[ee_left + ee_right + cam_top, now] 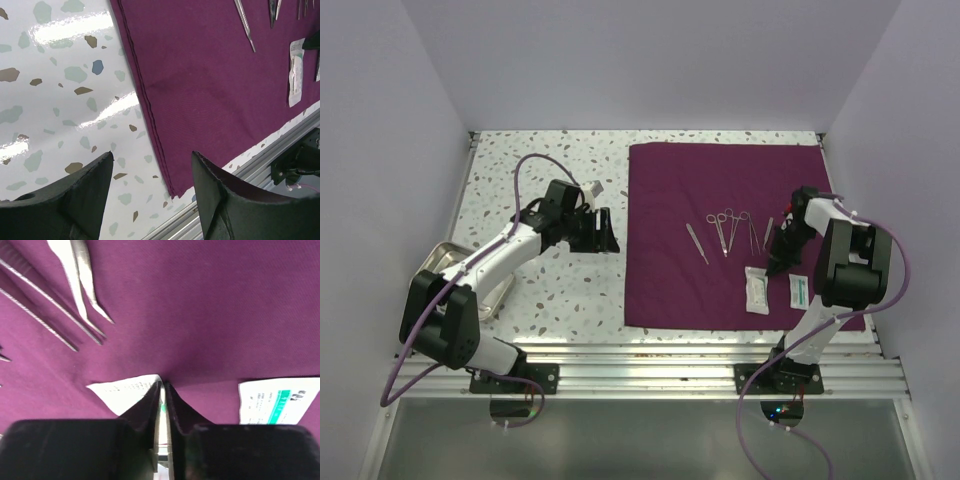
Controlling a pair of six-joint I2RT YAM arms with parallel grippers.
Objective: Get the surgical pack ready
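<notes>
The surgical pack, a dark-purple cloth [720,190], lies spread flat on the right half of the table. On it are steel instruments [723,232] in a row and two white packets. My right gripper [781,258] points down at the upper right corner of the left packet [756,290]. In the right wrist view that gripper [162,383] is shut on the packet's [122,392] white edge, pressed against the cloth [200,300]. The other packet [280,400] lies apart to the right. My left gripper [151,155] stands open and empty above the cloth's [210,90] left edge.
A steel tray [445,262] sits at the table's left edge beside the left arm. Tweezers [80,285] and long forceps lie just ahead of the right gripper. An aluminium rail [650,360] runs along the near table edge.
</notes>
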